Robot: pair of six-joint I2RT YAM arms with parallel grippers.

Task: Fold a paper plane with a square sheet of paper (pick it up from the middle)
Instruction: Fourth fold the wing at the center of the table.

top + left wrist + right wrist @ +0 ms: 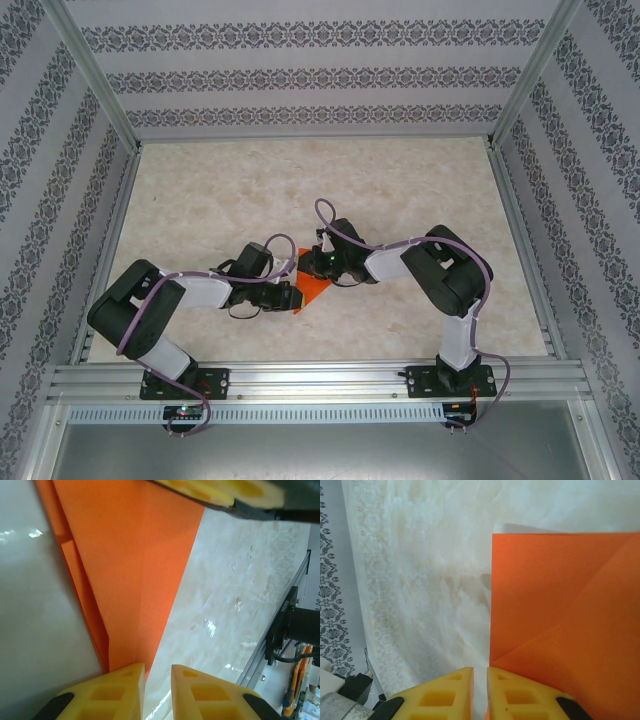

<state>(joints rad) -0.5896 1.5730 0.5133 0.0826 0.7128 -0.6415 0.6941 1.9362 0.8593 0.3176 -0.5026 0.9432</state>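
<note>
Midway through folding, the orange sheet of paper [312,289] lies partly creased on the counter [400,190] between the arms. The left fingers [115,692] and right fingers [440,695] sit almost clenched at its edges; I cannot tell whether they pinch it. The next move probably calls for pressing the crease flat without shifting the sheet.

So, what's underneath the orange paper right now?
The orange paper lies on the pale marbled table, folded over its own layers. Whatever is beneath the covered patch is hidden.
</note>
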